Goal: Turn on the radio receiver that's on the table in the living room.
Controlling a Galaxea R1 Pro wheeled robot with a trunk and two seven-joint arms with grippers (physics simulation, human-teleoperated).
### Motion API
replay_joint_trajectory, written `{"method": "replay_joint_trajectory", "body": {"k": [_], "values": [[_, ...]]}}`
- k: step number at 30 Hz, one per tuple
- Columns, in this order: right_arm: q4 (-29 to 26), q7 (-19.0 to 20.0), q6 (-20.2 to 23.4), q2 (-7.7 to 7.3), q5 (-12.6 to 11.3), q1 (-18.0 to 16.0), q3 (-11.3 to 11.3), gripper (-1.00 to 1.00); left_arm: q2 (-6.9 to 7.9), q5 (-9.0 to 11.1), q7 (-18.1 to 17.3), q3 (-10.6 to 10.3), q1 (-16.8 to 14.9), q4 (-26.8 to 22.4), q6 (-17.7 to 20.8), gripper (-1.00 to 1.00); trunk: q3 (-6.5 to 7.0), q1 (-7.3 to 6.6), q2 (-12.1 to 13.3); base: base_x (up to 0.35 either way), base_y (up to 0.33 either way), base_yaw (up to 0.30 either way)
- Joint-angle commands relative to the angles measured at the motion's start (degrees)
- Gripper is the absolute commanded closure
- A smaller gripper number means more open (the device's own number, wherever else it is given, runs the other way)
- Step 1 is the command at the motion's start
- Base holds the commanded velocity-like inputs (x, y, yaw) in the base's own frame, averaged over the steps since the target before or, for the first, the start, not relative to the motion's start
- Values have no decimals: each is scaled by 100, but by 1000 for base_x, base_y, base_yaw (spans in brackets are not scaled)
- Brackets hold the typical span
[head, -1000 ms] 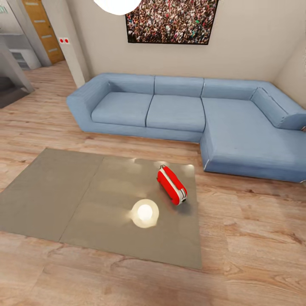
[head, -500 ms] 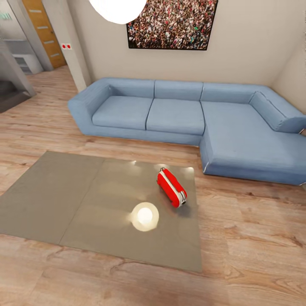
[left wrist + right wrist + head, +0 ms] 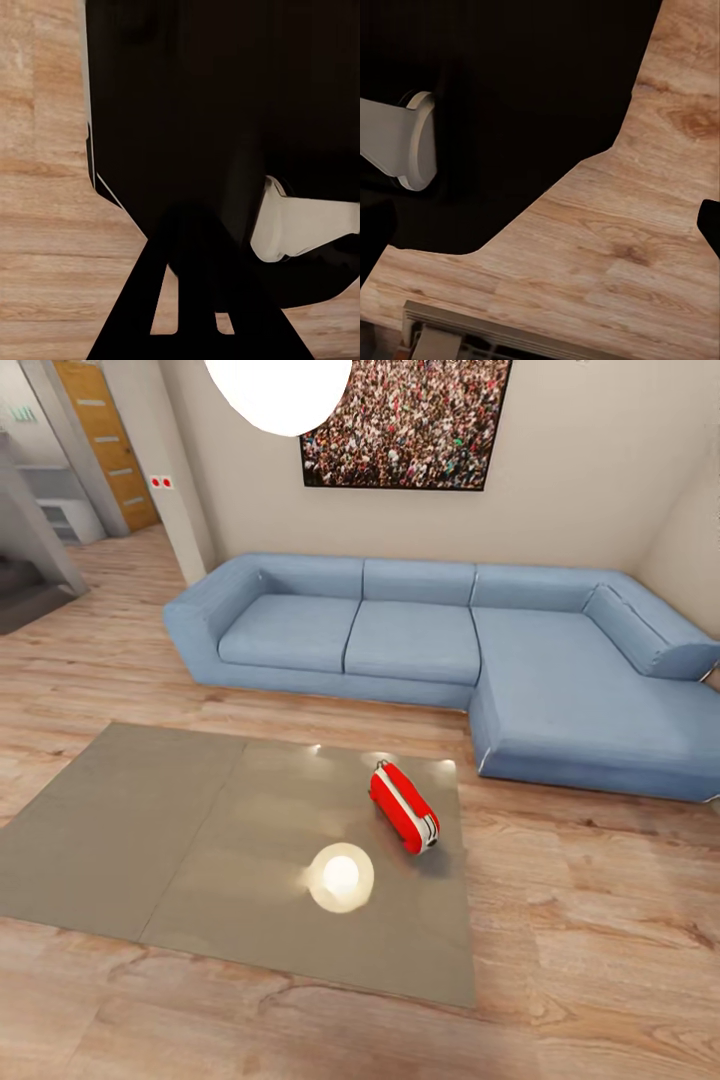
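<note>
Small bright-red rounded radio receiver lying untouched near right end of low glossy grey-brown table, before blue L-shaped sofa. Approach and switch-on remaining. Gripper state: cannot tell, either arm.

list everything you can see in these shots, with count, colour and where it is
radio receiver: one, bright red with a silver end, on the table's right part
table: one, grey-brown, glossy, on the floor before the sofa
sofa: one, blue, L-shaped, along the far wall
crowd picture: one, dark-framed, above the sofa
pendant lamp: one, white, overhead
door: one, wooden, far left
floor: wood planks
left gripper: black, above the floor
</note>
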Motion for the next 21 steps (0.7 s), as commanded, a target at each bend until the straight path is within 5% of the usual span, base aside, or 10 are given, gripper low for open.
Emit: {"method": "replay_joint_trajectory", "body": {"k": [1,21], "values": [[0,1,-2,-3,-1,0,0,-100,0,0,0,0,2,0,0,100,9,0,0,0,0,0],[0,-19,0,-8,-204,0,0,-100,0,0,0,0,-1,2,0,100,190,0,0,0,0,0]]}}
